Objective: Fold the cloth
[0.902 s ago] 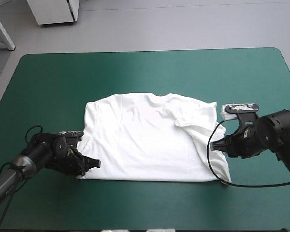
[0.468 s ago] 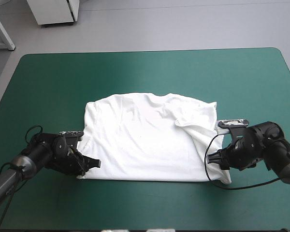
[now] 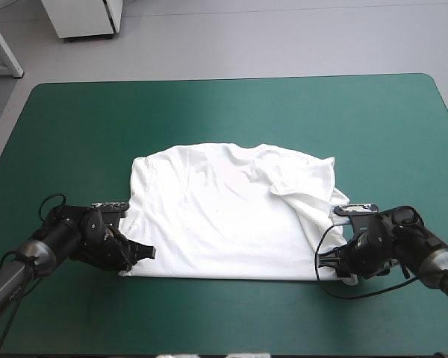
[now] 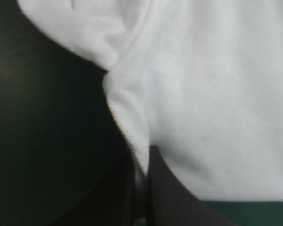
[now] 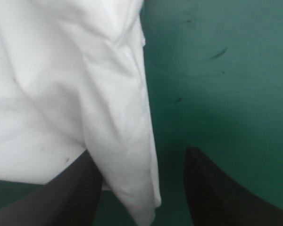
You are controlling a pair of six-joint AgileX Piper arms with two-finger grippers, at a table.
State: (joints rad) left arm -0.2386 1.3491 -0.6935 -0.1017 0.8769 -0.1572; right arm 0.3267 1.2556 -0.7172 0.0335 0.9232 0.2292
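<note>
The white T-shirt lies spread flat at the table's middle, its right sleeve folded inward. My left gripper sits low at the shirt's near-left corner. In the left wrist view that gripper is all but shut, with a ridge of T-shirt pinched between the black fingers. My right gripper is at the shirt's near-right corner. In the right wrist view it stands open, and the edge of the T-shirt hangs between the fingers, close to one of them.
The teal-green cover stretches bare beyond the shirt toward the far edge and to both sides. A narrow strip of cover lies between the shirt's hem and the table's near edge.
My right gripper has moved toward the near edge along the shirt's right side, coming down at the near-right corner. The left gripper and the shirt have stayed in place.
</note>
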